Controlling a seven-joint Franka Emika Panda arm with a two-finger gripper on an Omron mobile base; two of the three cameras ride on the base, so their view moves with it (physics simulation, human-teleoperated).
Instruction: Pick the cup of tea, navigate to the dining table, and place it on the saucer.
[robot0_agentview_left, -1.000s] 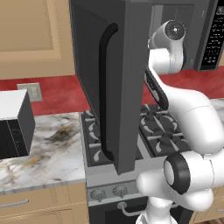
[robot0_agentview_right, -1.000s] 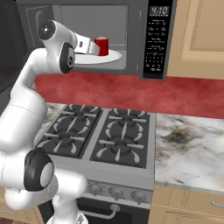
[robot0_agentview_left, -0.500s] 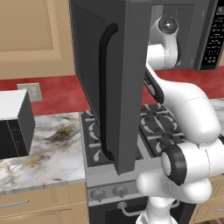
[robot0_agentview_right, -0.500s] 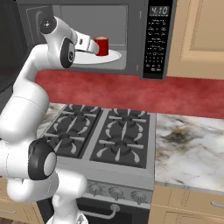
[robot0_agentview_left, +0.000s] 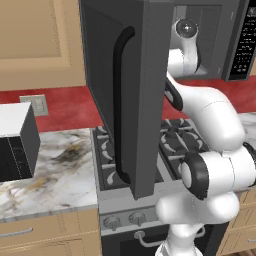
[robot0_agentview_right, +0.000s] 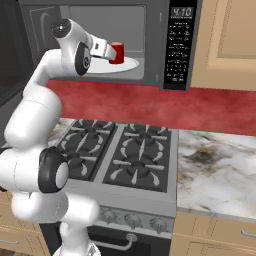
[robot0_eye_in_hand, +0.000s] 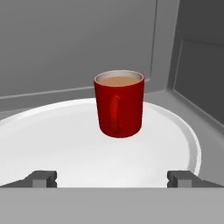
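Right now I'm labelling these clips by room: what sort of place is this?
A home kitchen, rendered: a gas stove set in a marble counter, an open microwave above it holding a red cup of tea, and wooden cabinets.

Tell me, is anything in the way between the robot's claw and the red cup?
No, nothing visible. The cup of tea stands alone on the white microwave plate, straight ahead of the open gripper, handle facing it.
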